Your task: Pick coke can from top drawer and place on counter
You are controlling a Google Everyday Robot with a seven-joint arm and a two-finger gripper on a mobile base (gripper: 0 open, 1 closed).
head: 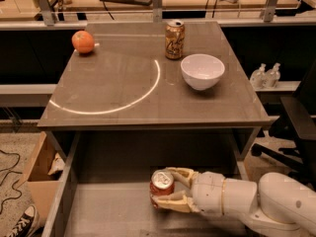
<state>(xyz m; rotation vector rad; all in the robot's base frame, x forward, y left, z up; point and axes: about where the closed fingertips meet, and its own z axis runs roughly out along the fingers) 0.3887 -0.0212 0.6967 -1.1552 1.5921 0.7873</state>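
The coke can is a small red can with a silver top. It is held upright just off the floor of the open top drawer, near the middle. My gripper reaches in from the lower right. Its two pale fingers sit on either side of the can and press on it. The counter lies above the drawer, a dark grey-brown top with a thin white arc on it.
On the counter stand a gold-tan can, a white bowl and an orange. A cardboard box sits on the floor at the left. A black chair stands at the right.
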